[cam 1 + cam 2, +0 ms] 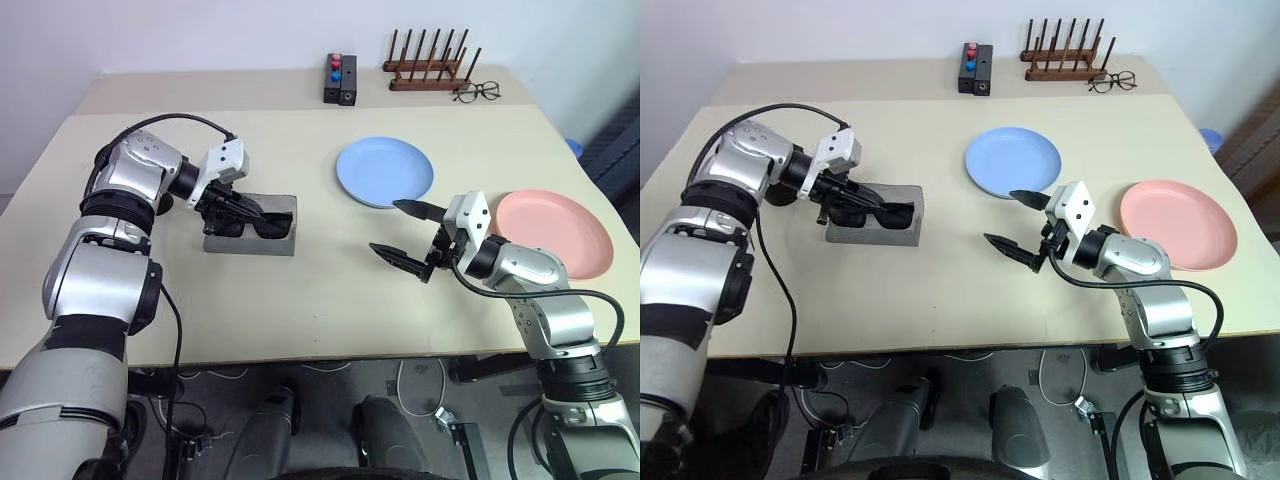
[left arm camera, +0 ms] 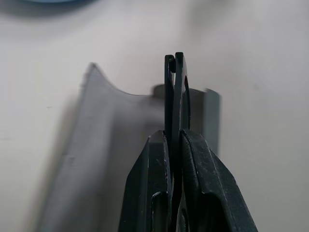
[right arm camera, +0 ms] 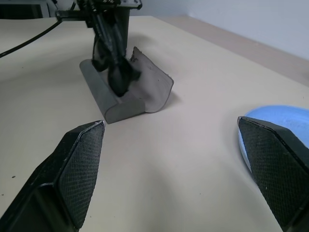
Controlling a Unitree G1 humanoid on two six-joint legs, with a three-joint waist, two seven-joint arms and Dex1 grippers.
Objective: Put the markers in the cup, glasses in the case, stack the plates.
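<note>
The black sunglasses hang edge-on in my left gripper, which is shut on them just above the open grey case. In the left wrist view the thin frame sticks out between the closed fingers, with the case's trough beneath. My right gripper stands open and empty over bare table, between the light blue plate and the salmon pink plate. The two plates lie apart. The markers are out of view, and the cup is partly hidden behind my left arm.
At the back of the table stand a black block with red and blue knobs, a wooden peg rack and thin clear-lens spectacles. The pink plate lies close to the table's right edge.
</note>
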